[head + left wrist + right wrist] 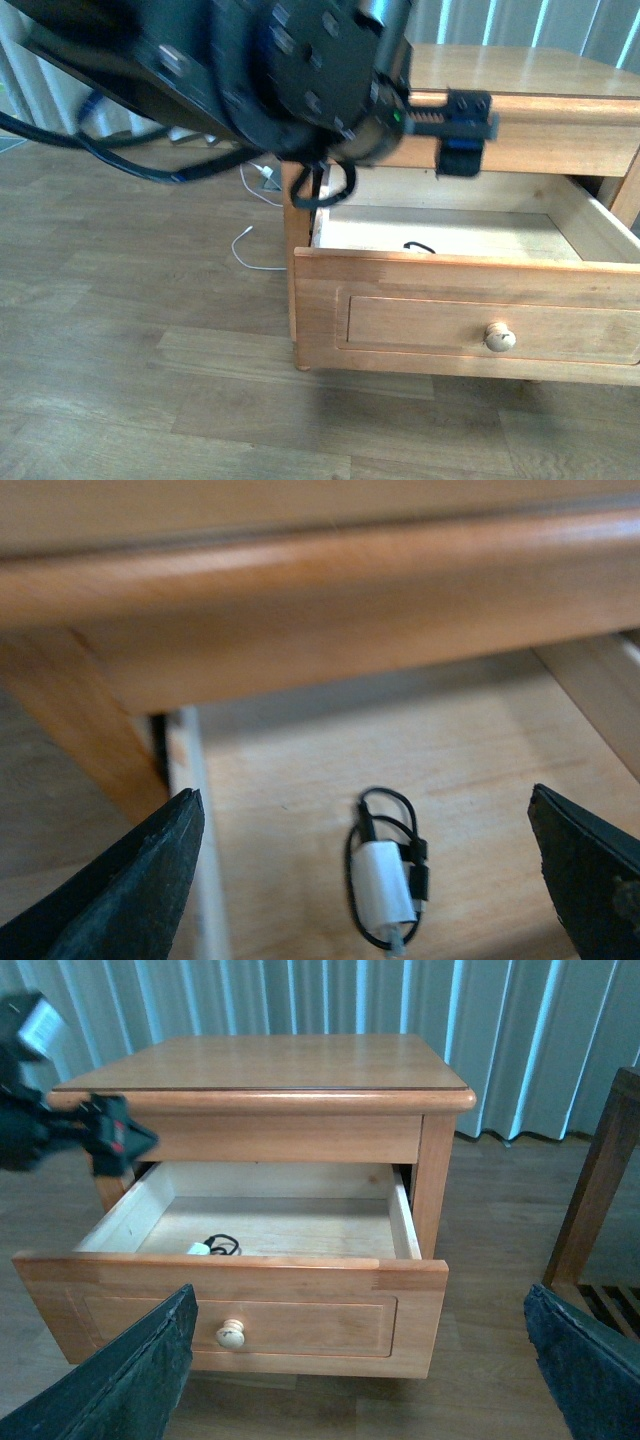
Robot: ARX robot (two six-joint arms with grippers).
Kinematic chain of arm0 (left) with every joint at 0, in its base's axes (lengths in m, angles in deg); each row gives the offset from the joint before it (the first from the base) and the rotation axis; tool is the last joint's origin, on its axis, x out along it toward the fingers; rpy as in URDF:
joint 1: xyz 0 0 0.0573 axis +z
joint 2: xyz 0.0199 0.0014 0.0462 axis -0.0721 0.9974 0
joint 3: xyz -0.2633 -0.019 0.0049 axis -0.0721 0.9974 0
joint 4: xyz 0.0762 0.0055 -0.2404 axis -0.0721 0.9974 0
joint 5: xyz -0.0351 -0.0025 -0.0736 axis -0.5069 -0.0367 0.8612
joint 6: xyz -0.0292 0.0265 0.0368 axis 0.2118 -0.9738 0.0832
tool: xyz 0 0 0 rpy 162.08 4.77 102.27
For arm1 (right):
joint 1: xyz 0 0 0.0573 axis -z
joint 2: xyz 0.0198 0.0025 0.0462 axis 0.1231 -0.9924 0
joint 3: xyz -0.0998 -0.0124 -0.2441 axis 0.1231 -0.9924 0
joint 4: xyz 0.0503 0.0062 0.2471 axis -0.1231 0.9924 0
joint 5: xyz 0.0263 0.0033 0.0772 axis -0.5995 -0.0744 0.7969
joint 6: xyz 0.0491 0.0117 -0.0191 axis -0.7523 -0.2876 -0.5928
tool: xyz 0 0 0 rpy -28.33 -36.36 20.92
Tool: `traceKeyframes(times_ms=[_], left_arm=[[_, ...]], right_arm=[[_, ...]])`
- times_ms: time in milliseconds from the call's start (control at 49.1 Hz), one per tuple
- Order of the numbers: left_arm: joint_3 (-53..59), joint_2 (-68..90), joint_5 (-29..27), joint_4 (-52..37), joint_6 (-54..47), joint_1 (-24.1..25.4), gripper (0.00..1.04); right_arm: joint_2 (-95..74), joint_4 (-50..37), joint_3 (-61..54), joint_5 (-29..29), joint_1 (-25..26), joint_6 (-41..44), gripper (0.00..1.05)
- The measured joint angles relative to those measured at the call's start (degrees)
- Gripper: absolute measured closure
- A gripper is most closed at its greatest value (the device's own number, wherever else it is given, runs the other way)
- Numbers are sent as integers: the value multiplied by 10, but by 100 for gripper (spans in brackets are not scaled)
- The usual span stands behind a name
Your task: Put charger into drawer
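The left gripper (362, 800) hung over the open, honey-coloured wooden drawer (230, 1270), jaws spread wide with nothing between them. Right beneath it, in the gap between its 2 black fingers (130, 890), the small white plug-block charger (385, 885) lay flat on the pale floor with its black cord coiled around it, touching neither finger. By my reading the placing itself was done, and the step in hand was getting that arm out cleanly.

Just ahead of the gripper and above it ran the rounded lip of the wooden nightstand top (270, 1060), close enough to matter. The sound move looked like this:
- Keep the jaws wide, so no fingertip dips back onto the cord loop below.
- Back away from the lip toward the drawer's front panel.
- Lift only once clear of the overhang. A straight rise risked knocking the lip, and a drop risked snagging the coil and dragging the block out.

The right gripper (360, 1300) sat well back, facing the drawer front, jaws fully apart and empty. The round pale wooden knob (231, 1334) lay below it and toward its left finger. It was well placed to push the drawer shut if that was wanted, but only after the left arm had cleared the opening.
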Motion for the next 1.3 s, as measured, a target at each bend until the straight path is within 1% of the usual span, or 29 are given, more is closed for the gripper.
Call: traceKeyframes(times_ms=[61, 122, 346, 407, 611, 733, 774, 835, 876, 917, 958, 1019, 1304], left_arm=[[54, -74, 19, -19, -13, 22, 6], [96, -132, 22, -26, -24, 40, 6], [229, -329, 43, -15, -48, 92, 6], [279, -410, 50, -2, -53, 111, 6], [400, -603, 63, 60, -46, 176, 6], [462, -721, 81, 116, -33, 221, 6], [486, -777, 98, 150, -22, 245, 6], [508, -832, 108, 185, -13, 269, 6], [527, -883, 128, 219, 0, 297, 6], [544, -923, 143, 242, 4, 324, 6], [555, -947, 146, 248, 8, 338, 6], [558, -960, 145, 249, 12, 347, 6], [562, -961, 144, 247, 10, 346, 7]], right_arm=[[0, 0, 0, 0, 0, 0, 8], [0, 0, 0, 0, 0, 0, 8], [0, 0, 0, 0, 0, 0, 8], [0, 0, 0, 0, 0, 0, 8], [0, 0, 0, 0, 0, 0, 8], [0, 0, 0, 0, 0, 0, 8], [0, 0, 0, 0, 0, 0, 8], [0, 0, 0, 0, 0, 0, 8], [0, 0, 0, 0, 0, 0, 8], [0, 0, 0, 0, 0, 0, 8], [0, 0, 0, 0, 0, 0, 8], [0, 0, 0, 0, 0, 0, 8], [0, 0, 0, 0, 0, 0, 8]])
